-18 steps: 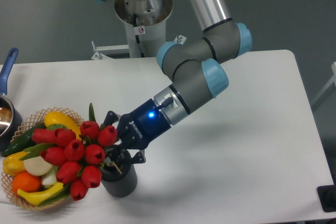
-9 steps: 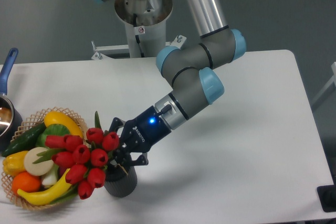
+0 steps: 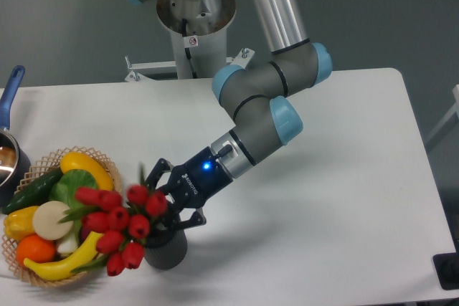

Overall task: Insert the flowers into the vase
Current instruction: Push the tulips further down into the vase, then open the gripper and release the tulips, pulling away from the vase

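A white rounded-corner table (image 3: 344,198) stretches right of the gripper, a plain grey wall (image 3: 387,12) behind it

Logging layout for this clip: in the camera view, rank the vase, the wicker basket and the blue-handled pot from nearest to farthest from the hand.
1. The vase, directly below the hand, at the front of the table.
2. The wicker basket, to the image-left of the hand, filled with vegetables.
3. The blue-handled pot, farthest, at the image-left table edge.

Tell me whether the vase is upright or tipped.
Upright: the vase stands on its base on the table, mouth up under the tulips.
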You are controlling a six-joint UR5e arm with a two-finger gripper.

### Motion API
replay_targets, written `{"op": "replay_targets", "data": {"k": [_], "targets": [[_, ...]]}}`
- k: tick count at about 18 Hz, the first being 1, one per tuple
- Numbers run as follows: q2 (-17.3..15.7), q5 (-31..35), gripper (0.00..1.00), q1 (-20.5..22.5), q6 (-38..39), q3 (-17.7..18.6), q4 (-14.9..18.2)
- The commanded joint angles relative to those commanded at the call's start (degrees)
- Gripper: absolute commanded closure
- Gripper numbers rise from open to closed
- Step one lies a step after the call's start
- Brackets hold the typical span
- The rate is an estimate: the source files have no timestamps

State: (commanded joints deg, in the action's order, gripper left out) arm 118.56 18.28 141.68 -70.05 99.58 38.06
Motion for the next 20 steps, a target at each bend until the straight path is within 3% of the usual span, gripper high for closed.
{"op": "replay_targets", "data": {"k": [5,7,9,12,20], "targets": [[-0.5,-0.2,0.38,1.7,-0.2,1.5,0.0],[-0.7,-0.2,0.2,2.5,-1.2,2.0,0.0],[-0.9,-0.3,0.09,3.2,-1.1,2.5,0.0],[-1.7,-0.6,0.02,4.4,-1.1,2.5,0.0],[-2.8,-0.7,0.01,7.0,-0.9,3.3,0.0]]}}
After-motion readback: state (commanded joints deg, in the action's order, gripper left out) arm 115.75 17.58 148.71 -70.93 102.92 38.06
